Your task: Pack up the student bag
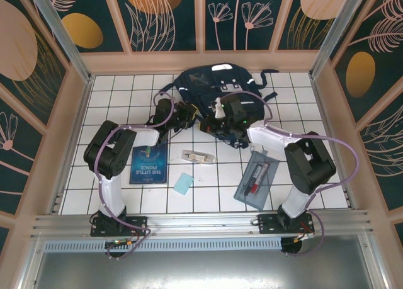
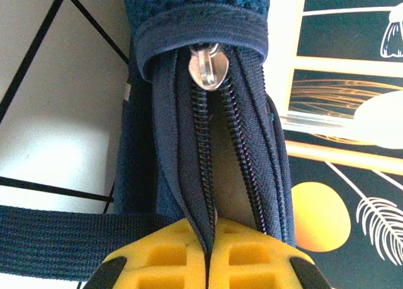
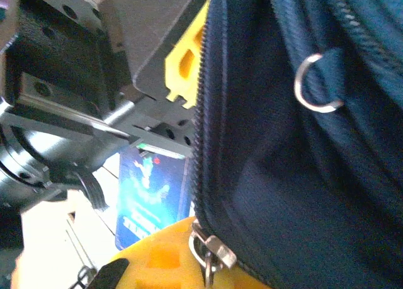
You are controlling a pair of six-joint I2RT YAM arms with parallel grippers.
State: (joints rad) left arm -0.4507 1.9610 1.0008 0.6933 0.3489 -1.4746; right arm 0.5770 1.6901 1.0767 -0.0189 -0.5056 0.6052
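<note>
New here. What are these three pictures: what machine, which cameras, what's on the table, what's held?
Two robot arms, bolted at the near edge of a tiled table. One picture looks down from above; the other two come from a camera on each wrist. On it lie the student bag, a blue book, a white item, a pale blue square and a grey pencil case. The left end effector is shut on the bag's zipper edge; the right end effector is shut too, apparently pinching the bag beside a zipper pull.

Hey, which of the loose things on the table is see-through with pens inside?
The grey pencil case by the right arm; the blue book and pale blue square are opaque.
</note>
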